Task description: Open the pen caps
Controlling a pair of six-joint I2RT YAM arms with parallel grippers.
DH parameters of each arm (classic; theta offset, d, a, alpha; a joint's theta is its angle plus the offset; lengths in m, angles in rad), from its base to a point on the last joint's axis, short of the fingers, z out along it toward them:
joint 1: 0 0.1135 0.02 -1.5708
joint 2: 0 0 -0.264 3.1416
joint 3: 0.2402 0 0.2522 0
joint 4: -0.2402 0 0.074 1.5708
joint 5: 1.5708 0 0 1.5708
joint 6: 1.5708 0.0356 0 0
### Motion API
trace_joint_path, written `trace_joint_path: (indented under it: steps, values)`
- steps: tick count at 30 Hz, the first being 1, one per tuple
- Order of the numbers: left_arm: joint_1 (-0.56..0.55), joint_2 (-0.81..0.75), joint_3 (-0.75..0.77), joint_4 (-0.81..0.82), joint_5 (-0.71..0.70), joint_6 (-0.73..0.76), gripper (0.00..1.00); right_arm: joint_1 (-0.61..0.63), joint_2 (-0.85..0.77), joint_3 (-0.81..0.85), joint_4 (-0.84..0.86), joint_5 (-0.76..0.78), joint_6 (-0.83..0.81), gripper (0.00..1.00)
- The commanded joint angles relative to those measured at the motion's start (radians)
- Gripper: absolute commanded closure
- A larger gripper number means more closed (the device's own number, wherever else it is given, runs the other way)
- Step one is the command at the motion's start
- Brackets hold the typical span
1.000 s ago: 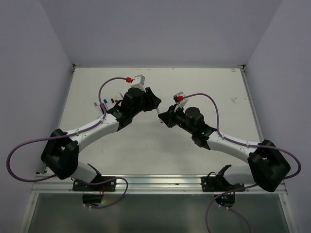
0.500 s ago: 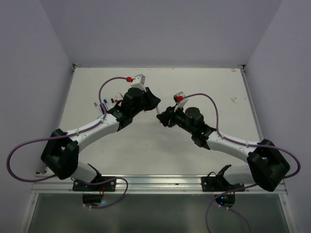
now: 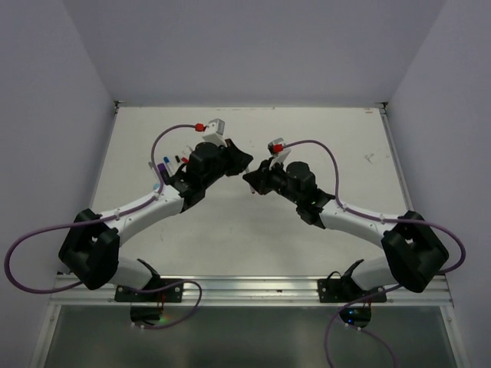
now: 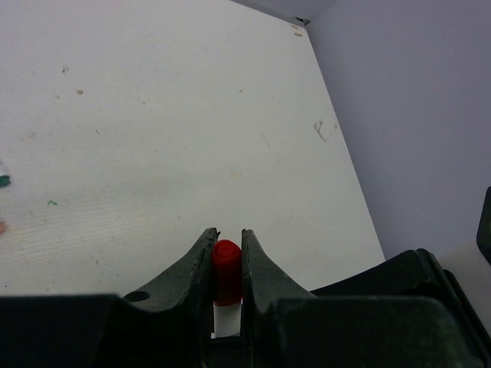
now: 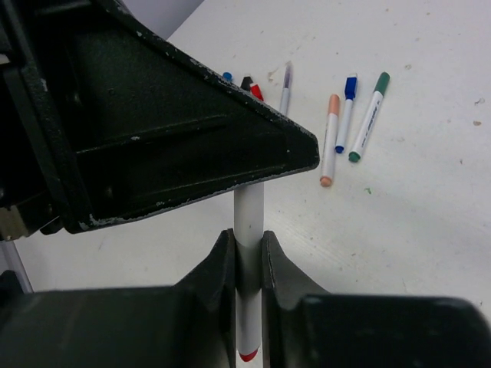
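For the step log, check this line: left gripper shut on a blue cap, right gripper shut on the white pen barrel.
Wrong colour. The left wrist view shows the left gripper shut on a red cap, not a blue one. The right gripper is shut on the white pen barrel.

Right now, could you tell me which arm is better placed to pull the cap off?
Left, I think: the left gripper is shut on the red cap, while the right gripper clamps the white pen barrel and can simply hold.
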Motion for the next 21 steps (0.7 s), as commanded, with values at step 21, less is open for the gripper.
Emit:
trace_joint_path:
  steps: [21]
  values:
    - [0.040,-0.128,0.121,0.491,-0.420,0.038,1.00,0.016,-0.250,-0.236,-0.251,-0.111,-0.092,1.00]
